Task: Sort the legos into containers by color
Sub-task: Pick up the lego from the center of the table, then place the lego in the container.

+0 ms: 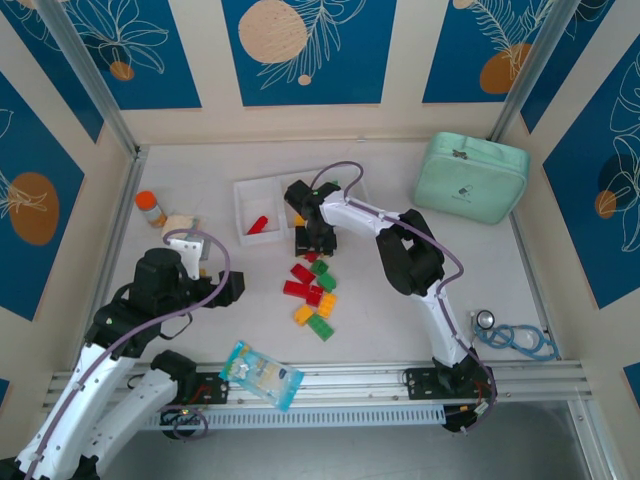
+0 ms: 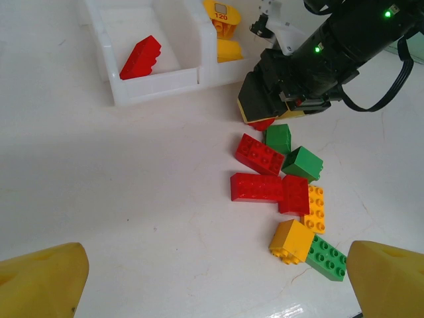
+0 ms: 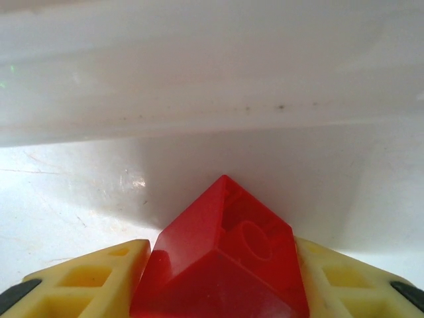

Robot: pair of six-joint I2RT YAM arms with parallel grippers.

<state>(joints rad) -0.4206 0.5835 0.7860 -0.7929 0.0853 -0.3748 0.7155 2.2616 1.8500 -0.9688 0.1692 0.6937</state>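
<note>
From my station, the right pincer [image 3: 222, 281] is pinching a red plastic building brick [image 3: 225, 245]. The brick sits corner-up between the two yellow fingers [image 3: 86, 278] and touches both of them, with its hollow underside turned towards the wrist camera. Just beyond the brick rises the outer wall of the row of white, thin-walled plastic bins [image 2: 159, 83]. The pincer and its brick are on the near side of that wall, outside the bins and low over the white tabletop [image 2: 132, 199].

Through the left wrist camera I see a sliver of the same red brick showing beneath the right pincer's fingertips. One red sloped brick [image 2: 140, 57] lies inside the leftmost bin. The bin beside it holds orange-yellow pieces [image 2: 225, 46].

The loose heap of bricks lies on the table just in front of the right pincer. Nearest it are a red studded brick [image 2: 260, 154] and two green blocks [image 2: 303, 162]. Further out are two more red bricks [image 2: 255, 187], two orange-yellow bricks [image 2: 291, 240] and a green plate [image 2: 326, 257].

My left pincer [image 2: 215, 281] is spread wide with nothing in it. It hovers to the left of the heap, and its yellow tips are well apart from every brick.
</note>
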